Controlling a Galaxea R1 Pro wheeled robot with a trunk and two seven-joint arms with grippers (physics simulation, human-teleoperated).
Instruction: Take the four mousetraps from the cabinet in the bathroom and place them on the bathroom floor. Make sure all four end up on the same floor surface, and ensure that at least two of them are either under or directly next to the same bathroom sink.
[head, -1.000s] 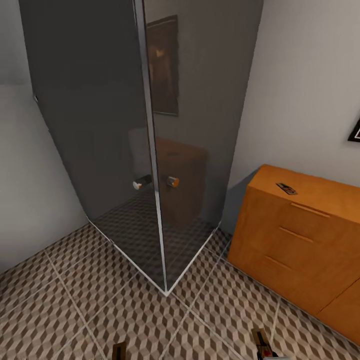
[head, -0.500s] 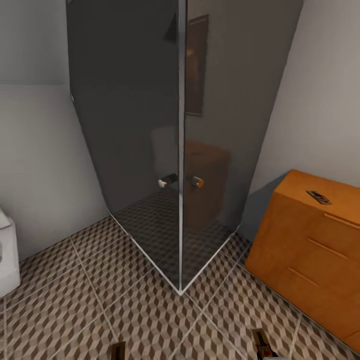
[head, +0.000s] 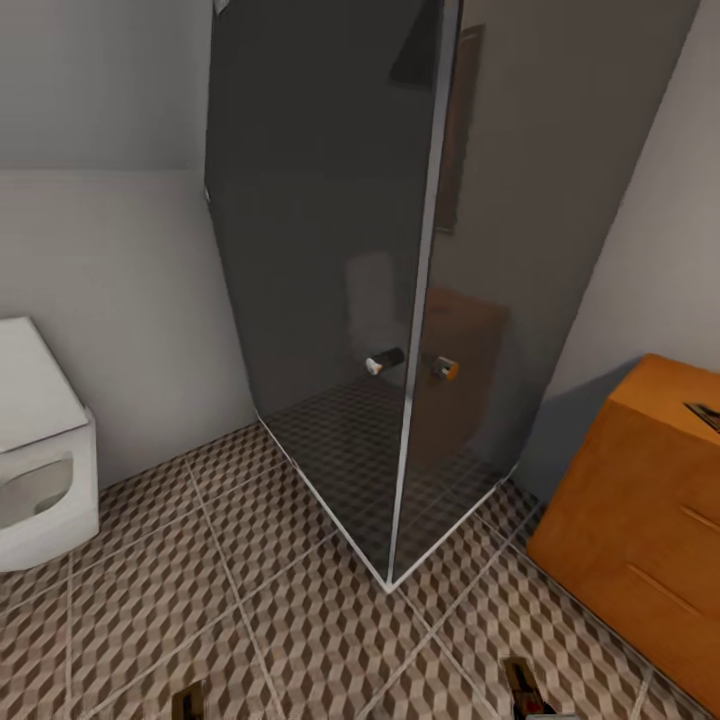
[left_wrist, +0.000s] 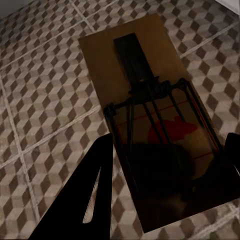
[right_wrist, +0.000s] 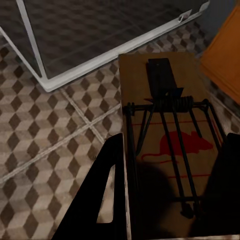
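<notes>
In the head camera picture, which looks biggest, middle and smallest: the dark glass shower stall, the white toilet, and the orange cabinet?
As they look in the head view:
1. The shower stall, by far the largest.
2. The cabinet.
3. The toilet.
The picture's edges cut off both the cabinet and the toilet, so their order is unsure.

Smoked dark glass shower enclosure (head: 330, 300), glossy and mirror-like, edged in thin bright metal with chrome knobs. Matt cube-patterned tiled bathroom floor (head: 290, 630). Smooth satin orange-brown wooden cabinet (head: 640, 520). Brown flat wooden mousetraps (left_wrist: 150, 100) (right_wrist: 165, 145), matt, with dark wire. Glossy white ceramic toilet (head: 40, 450).
</notes>
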